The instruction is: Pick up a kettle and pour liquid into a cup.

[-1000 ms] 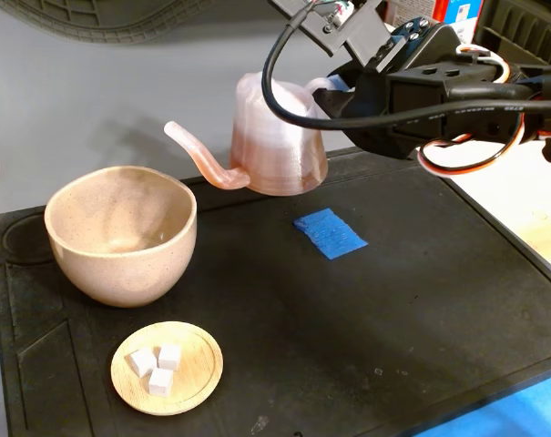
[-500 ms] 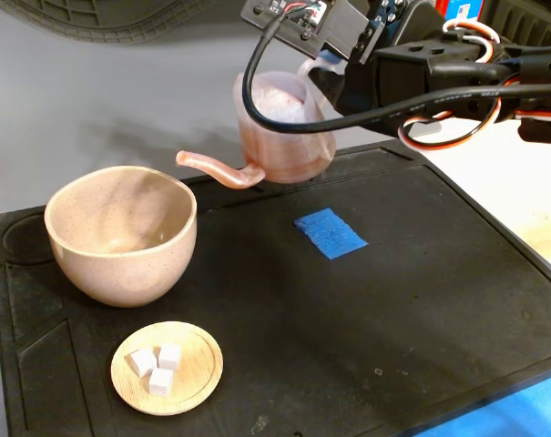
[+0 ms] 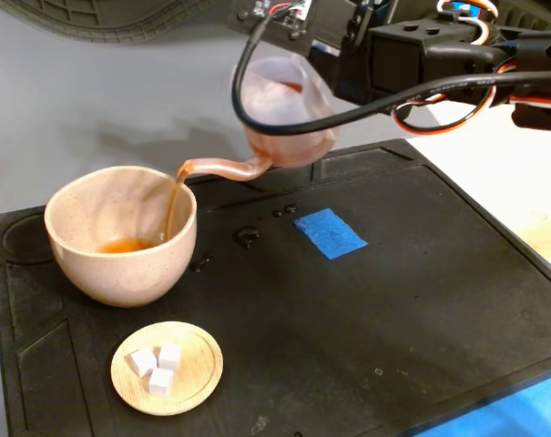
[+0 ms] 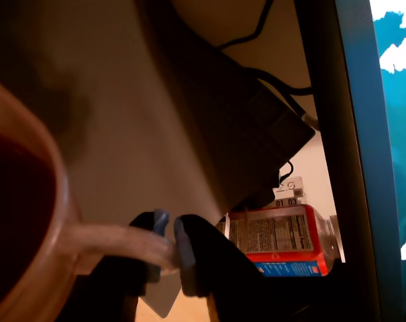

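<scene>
The translucent pinkish kettle [image 3: 280,114] hangs tilted toward the left above the black mat's far edge, its thin spout [image 3: 222,167] reaching to the cup's rim. A reddish-brown stream of liquid [image 3: 171,205] runs from the spout into the beige speckled cup [image 3: 120,234], where a small pool [image 3: 127,245] lies at the bottom. My gripper [image 3: 322,75] is shut on the kettle's handle from the right. In the wrist view the gripper [image 4: 168,245] pinches the pale loop handle [image 4: 115,241], and the kettle [image 4: 25,221] shows dark red liquid inside.
Several dark drops [image 3: 246,236] lie on the black mat [image 3: 393,300] between cup and kettle. A blue tape patch [image 3: 329,232] sits mid-mat. A small wooden dish [image 3: 167,367] with three white cubes stands in front of the cup. A red-labelled bottle [image 4: 283,240] shows in the wrist view.
The kettle has moved up and slightly right and tipped further, spout now at the cup's rim. Liquid now streams into the cup, and drops have appeared on the mat.
</scene>
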Controlling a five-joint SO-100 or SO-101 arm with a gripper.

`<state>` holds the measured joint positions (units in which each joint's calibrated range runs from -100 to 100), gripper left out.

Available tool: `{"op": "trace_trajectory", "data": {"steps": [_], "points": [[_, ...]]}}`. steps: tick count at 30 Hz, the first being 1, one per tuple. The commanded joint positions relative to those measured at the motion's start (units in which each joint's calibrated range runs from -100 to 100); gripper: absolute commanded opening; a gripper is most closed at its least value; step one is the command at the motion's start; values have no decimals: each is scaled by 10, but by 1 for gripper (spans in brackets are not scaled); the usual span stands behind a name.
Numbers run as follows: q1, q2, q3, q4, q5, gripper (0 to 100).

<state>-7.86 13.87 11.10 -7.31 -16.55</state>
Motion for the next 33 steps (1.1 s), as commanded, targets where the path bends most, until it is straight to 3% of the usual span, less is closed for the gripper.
{"op": "trace_trajectory", "data": {"steps": [1, 24, 27, 32, 33], "points": [[-12, -12, -47, -6, 2, 1], [-20, -12, -47, -9, 19, 1], [-14, -12, -37, -3, -77, 1], [13, -12, -31, -2, -81, 1], [13, -18, 10, -2, -107, 1]]}}
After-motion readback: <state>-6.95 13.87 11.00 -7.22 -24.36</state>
